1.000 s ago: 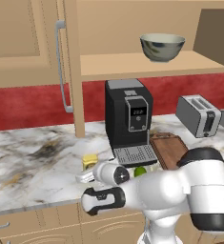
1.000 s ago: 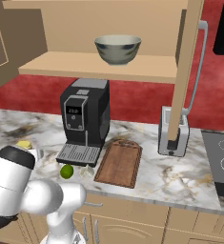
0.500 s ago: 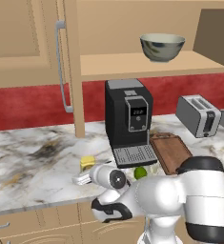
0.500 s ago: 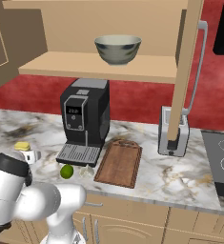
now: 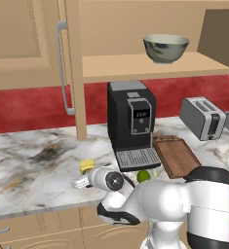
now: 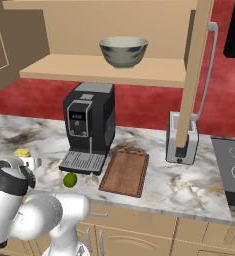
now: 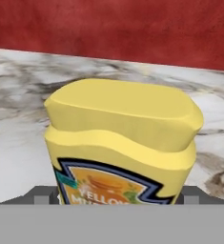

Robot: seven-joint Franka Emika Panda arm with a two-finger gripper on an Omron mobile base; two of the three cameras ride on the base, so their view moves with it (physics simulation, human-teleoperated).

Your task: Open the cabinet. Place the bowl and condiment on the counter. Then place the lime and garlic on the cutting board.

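Condiment [image 7: 120, 143] upright on counter [image 5: 23, 180], between wide-spread fingers of gripper [image 5: 82, 182], unclamped. Risk: knocked over on retreat if a finger drags. Bowl [image 5: 165, 47] on cabinet [image 5: 150, 65] shelf.

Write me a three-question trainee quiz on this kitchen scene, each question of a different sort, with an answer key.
1. True or false: the bowl stands on the counter.
2. Multiple choice: what lies on the cutting board? A) the lime B) the condiment C) nothing
3. Fill in: the lime lies in front of the black ____ machine.

Key: 1. False; it sits on the shelf of the open cabinet. 2. C. 3. coffee. The condiment stands on the counter between the gripper's open fingers.
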